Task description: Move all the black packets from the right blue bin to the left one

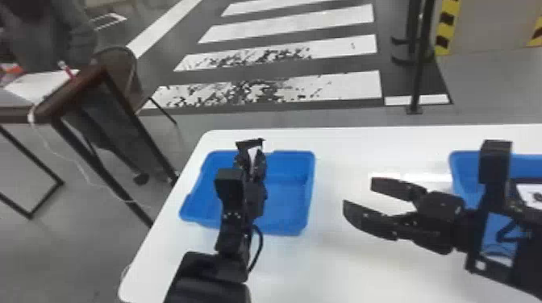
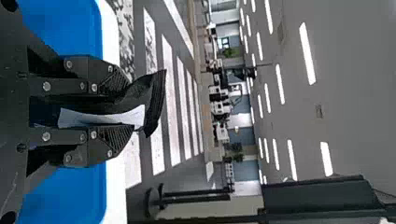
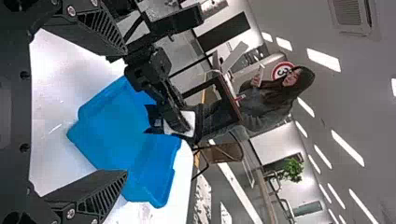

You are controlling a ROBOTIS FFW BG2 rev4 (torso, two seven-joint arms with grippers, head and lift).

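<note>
Over the left blue bin, my left gripper is shut on a black packet. In the left wrist view the packet, with a white label, is pinched between the fingers of my left gripper. My right gripper stands open above the table between the two bins, nothing between its fingers; the right wrist view shows my right gripper with its fingers wide apart. The right blue bin is partly hidden behind the right arm; a black packet with a white label shows in it.
Both bins stand on a white table with rounded corners. White strips lie on the floor beyond the table. Beyond the left edge are a brown table and a chair; a black post stands behind.
</note>
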